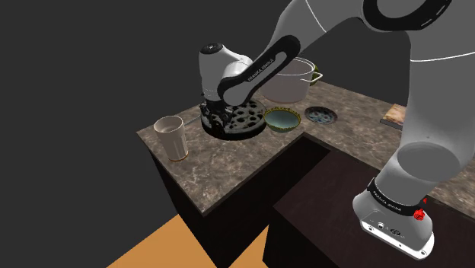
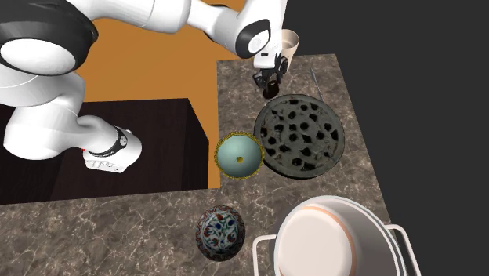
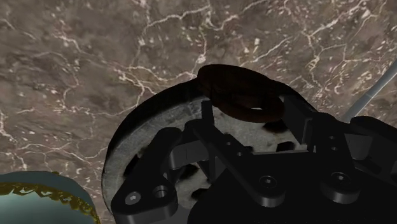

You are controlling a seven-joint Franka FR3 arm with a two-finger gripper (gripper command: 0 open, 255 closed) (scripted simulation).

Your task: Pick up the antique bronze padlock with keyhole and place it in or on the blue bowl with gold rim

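A dark bronze padlock (image 3: 238,89), seen as a brown ring-like shape, sits between my black fingertips (image 3: 208,114), which clasp it from both sides. My gripper (image 3: 251,118) hangs low over the near edge of a dark perforated round dish (image 2: 299,135), just above the marble counter (image 2: 337,70). In the shoulder view the gripper (image 1: 215,116) is at that dish's left rim. The light blue bowl with a gold rim (image 2: 239,155) stands right beside the dish, a short way from the gripper (image 2: 271,85). The bowl (image 1: 282,118) holds nothing.
A beige cup (image 1: 173,135) stands near the counter's corner, close to the gripper. A small patterned bowl (image 2: 220,233) and a big white pot (image 2: 333,239) lie beyond the blue bowl. A thin grey rod (image 3: 382,89) lies on the counter. The counter drops off to an orange floor (image 2: 149,70).
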